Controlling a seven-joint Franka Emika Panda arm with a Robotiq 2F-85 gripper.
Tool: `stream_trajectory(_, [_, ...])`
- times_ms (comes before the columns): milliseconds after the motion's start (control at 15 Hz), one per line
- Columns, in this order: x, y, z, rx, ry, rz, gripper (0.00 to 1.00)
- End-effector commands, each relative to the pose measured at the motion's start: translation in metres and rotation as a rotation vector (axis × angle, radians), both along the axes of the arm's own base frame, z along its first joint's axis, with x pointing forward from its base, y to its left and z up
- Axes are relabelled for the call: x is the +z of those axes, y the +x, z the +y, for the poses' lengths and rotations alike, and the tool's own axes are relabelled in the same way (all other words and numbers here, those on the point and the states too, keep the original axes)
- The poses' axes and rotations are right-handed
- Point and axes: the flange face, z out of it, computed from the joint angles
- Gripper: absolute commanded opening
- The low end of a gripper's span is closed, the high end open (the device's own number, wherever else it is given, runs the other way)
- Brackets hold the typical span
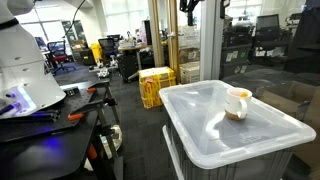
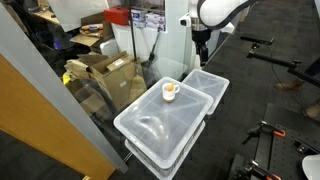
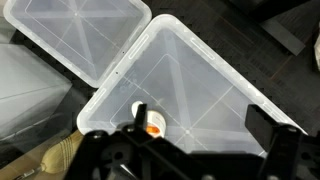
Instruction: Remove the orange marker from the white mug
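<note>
Well below hand (image 2: 203,48), orange marker (image 3: 153,129), in mug (image 3: 139,111)

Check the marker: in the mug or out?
In. The wrist view shows the orange marker inside the white mug, which stands upright on the bin lid.

Bright, even light from the windows (image 1: 112,14) fills both exterior views. Soft glare streaks the bin lid (image 1: 215,128) - low resolution throughout - and the claw (image 3: 190,160) is a dark, blurred silhouette.
</note>
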Motion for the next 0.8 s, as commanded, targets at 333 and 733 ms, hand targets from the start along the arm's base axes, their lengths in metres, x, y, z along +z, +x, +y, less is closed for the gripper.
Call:
stream_trajectory(333, [-0.053, 0.042, -0.005, 0.089, -0.027, 0.070, 1.00])
stream_trajectory(733, [-0.080, 0.062, -0.004, 0.089, -0.031, 0.097, 1.00])
